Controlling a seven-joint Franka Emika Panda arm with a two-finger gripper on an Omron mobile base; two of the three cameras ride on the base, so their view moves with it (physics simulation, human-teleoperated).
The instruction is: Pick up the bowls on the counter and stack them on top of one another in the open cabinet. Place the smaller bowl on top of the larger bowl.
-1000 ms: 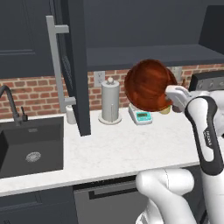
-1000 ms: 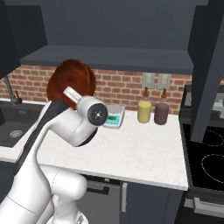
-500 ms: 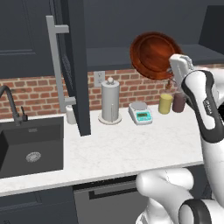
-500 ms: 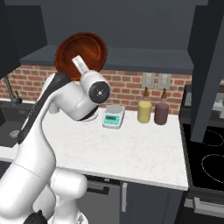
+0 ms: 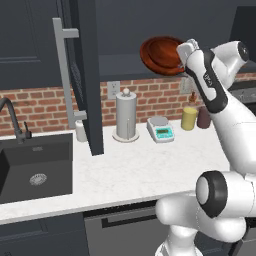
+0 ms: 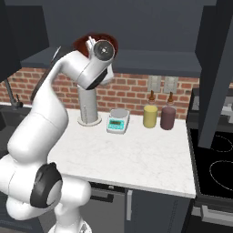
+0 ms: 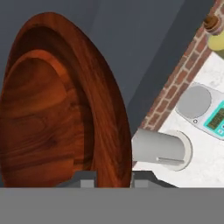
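My gripper [image 5: 183, 54] is shut on the rim of the larger bowl [image 5: 161, 53], a wide, glossy reddish-brown bowl held high, just above the front edge of the cabinet's dark inner shelf [image 5: 120, 64]. In the hand view the larger bowl [image 7: 57, 105] stands on edge, its rim between my gripper's [image 7: 113, 183] fingertips. From the right, the larger bowl [image 6: 83, 43] peeks out behind the hand. The cabinet door [image 5: 86, 75] with its grey bar handle [image 5: 62, 75] stands open to the left. The white counter [image 5: 135, 170] lies far below. The smaller bowl is out of view.
On the counter by the brick wall stand a paper towel holder [image 5: 126, 115], a small scale [image 5: 161, 129], a pale-yellow cylinder [image 5: 189, 118] and a maroon bottle [image 5: 203, 117]. A black sink [image 5: 35, 167] lies left; a stove top [image 6: 216, 159] lies right.
The arm has lifted the larger bowl from near the paper towel holder up to the cabinet shelf and carried it further back, still gripped.
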